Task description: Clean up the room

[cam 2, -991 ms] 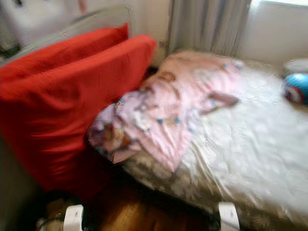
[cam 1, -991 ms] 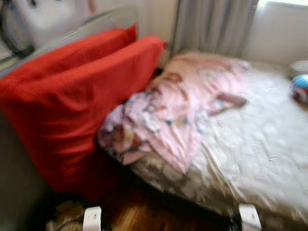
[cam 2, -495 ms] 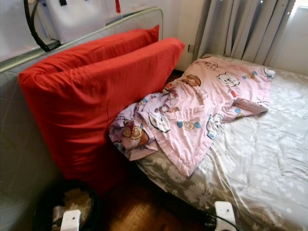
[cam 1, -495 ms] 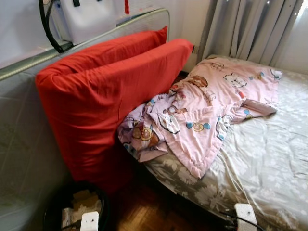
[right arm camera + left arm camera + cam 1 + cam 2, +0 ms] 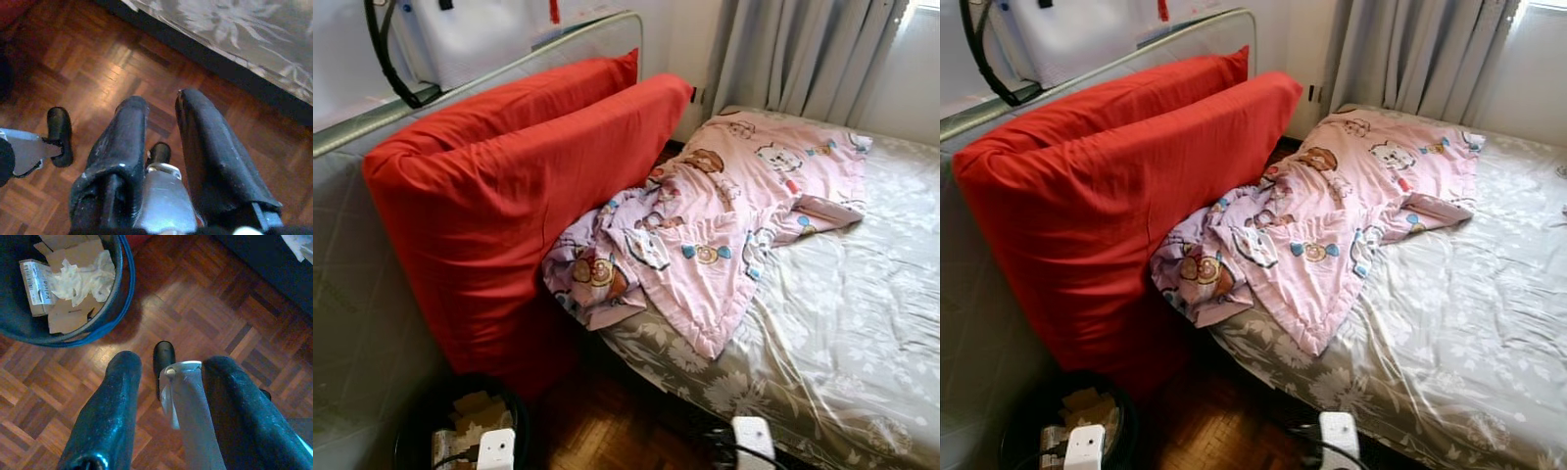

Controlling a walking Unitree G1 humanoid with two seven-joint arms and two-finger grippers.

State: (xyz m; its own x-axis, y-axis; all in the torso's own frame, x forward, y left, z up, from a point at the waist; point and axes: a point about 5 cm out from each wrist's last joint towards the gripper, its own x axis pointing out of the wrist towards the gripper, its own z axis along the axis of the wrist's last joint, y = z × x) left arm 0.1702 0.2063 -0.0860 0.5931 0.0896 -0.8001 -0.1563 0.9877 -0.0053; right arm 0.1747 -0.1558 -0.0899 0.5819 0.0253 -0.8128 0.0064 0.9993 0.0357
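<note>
Before us stands the bed (image 5: 862, 323), covered by a grey sheet with a pale flower pattern. A pink blanket (image 5: 724, 220) printed with cartoon animals lies crumpled across the bed's left part, its lower corner hanging over the mattress edge. One big red folded mattress stands upright between the bed and a grey quilted panel (image 5: 352, 323) topped by a metal rail (image 5: 558, 39). Grey curtains (image 5: 793, 54) hang behind the bed's far end.

On the parquet floor (image 5: 205, 303) at the foot of the folded mattress stands a dark round bin (image 5: 115, 298) with a blue rim. In it we see crumpled white paper (image 5: 78, 276), flat pieces of brown cardboard (image 5: 66, 316) and a small white box (image 5: 36, 281) with a barcode and printed lines along its side; the print is too small for us to read.

Our left gripper (image 5: 168, 364) hangs low over the floor just beside the bin, its two black fingers (image 5: 110, 411) spread apart with nothing between them. Our right gripper (image 5: 161, 105) hangs over the floor near the bed's dark base, its fingers (image 5: 208, 147) parted by a narrow gap and holding nothing. Two black feet show on the parquet below the grippers.
</note>
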